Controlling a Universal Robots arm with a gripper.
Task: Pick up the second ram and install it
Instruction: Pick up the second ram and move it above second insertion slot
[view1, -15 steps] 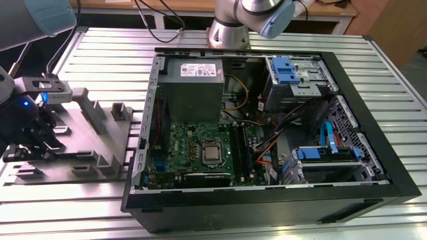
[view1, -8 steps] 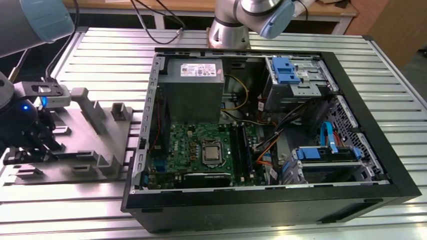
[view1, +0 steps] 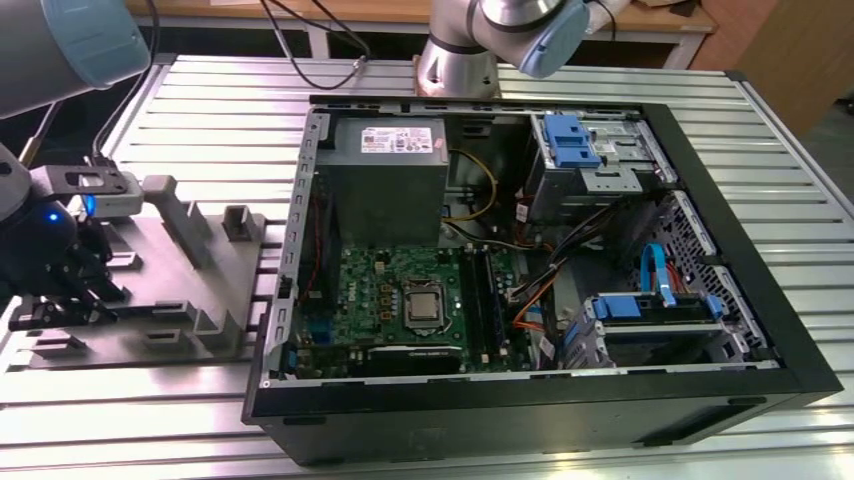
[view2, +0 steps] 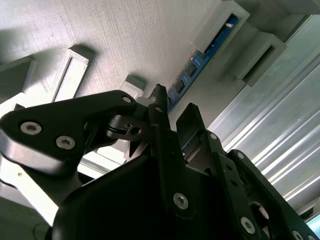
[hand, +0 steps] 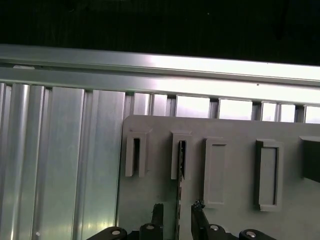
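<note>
First wrist view: I see the second ram (hand: 181, 160), a long thin dark blue-green memory stick, standing on its narrow edge on the flat grey fixture plate (hand: 235, 130). Its long axis lies along the surface of the plate. One end sits inside a small raised grey slotted holder (hand: 180, 137), and the other end points towards the black gripper (hand: 177, 216) and reaches in between its fingertips (hand: 157, 212).

The fingers are apart, one on each side of the stick. I see a narrow gap on each side, so they are not clamped on it.

In the second wrist view the stick (view2: 200, 62) shows its blue face with dark chips. It runs in a straight line across the plate (view2: 125, 40) to the gripper (view2: 174, 107), and its near end is hidden behind one fingertip (view2: 160, 97).

In the exterior view the gripper (view1: 60, 285) is low over the plate (view1: 200, 290), at the exterior view's left. The plate lies on the ribbed aluminium table (view1: 534, 75), just beside the open black computer case (view1: 534, 385). Inside the case I see the green motherboard (view1: 380, 290) and the grey power supply box (view1: 387, 170). The stick is well apart from the motherboard.
</note>
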